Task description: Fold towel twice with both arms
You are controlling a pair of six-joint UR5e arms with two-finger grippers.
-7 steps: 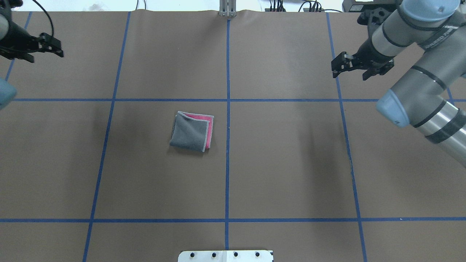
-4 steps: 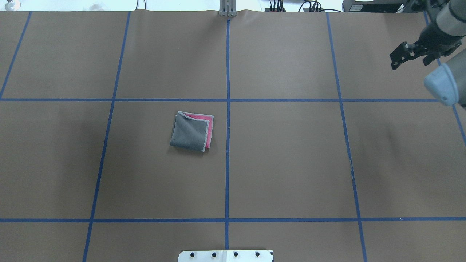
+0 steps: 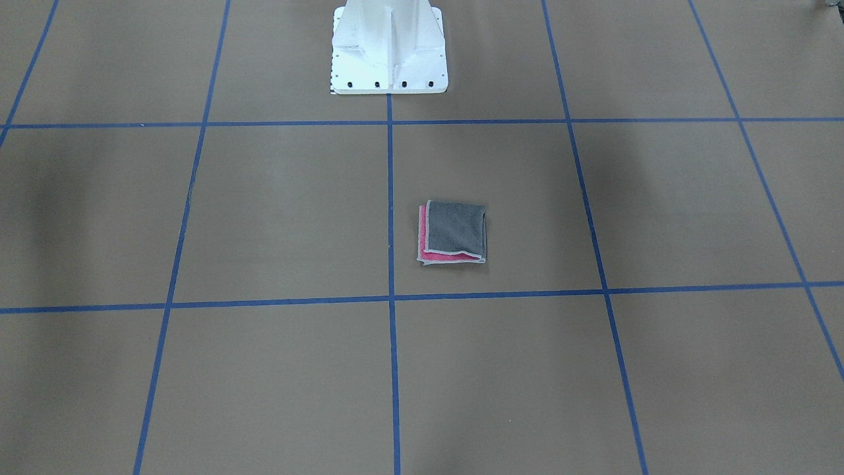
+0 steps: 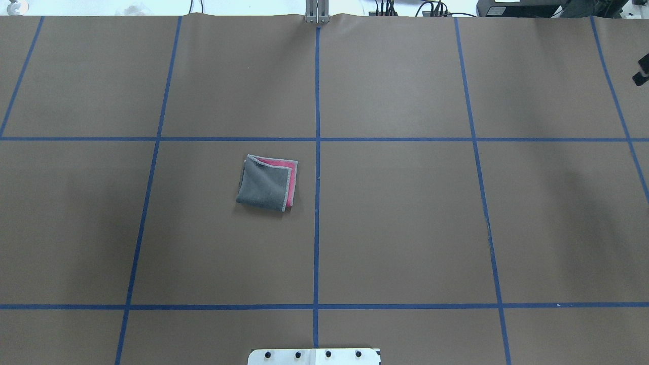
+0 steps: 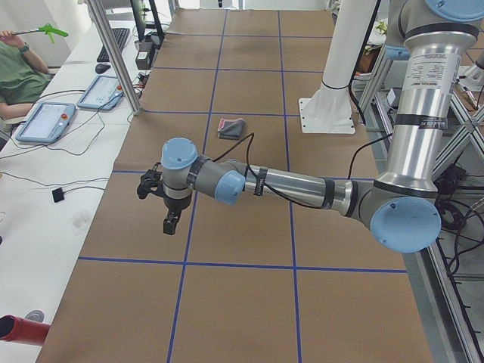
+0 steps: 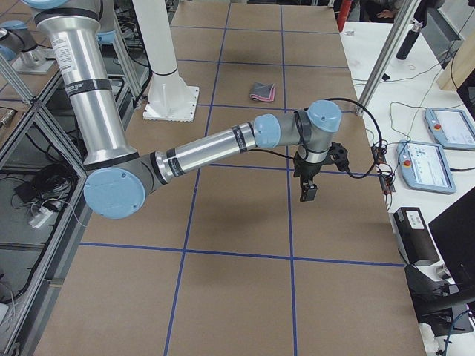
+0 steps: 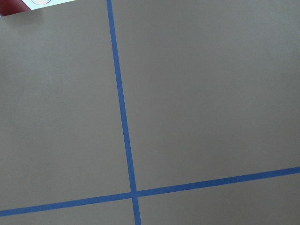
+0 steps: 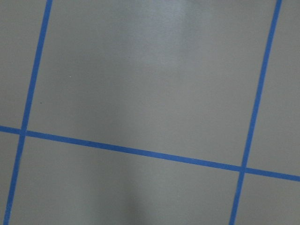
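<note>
The towel (image 4: 266, 183) lies folded into a small square near the table's middle, dark grey on top with a pink strip along one side; it also shows in the front view (image 3: 453, 232) and both side views (image 5: 231, 127) (image 6: 262, 92). Both arms are stretched far out to the table's ends. The left gripper (image 5: 170, 219) hangs over the brown table, far from the towel; it is open. The right gripper (image 6: 308, 191) hangs over the opposite end; only a black tip (image 4: 641, 76) shows overhead, but it is open. Both wrist views show table and blue tape, the left one also a red object and a white surface in its top left corner.
The white pedestal base (image 3: 389, 53) stands at the robot's edge of the table. Aluminium posts (image 5: 113, 53) (image 6: 386, 52) stand at the operators' side. A desk with tablets (image 5: 47, 119) and a seated person lies beyond the table edge.
Both arms have swung outward, away from the towel. The left gripper has left the overhead view; the right one is almost out at its right edge. The towel has not moved.
</note>
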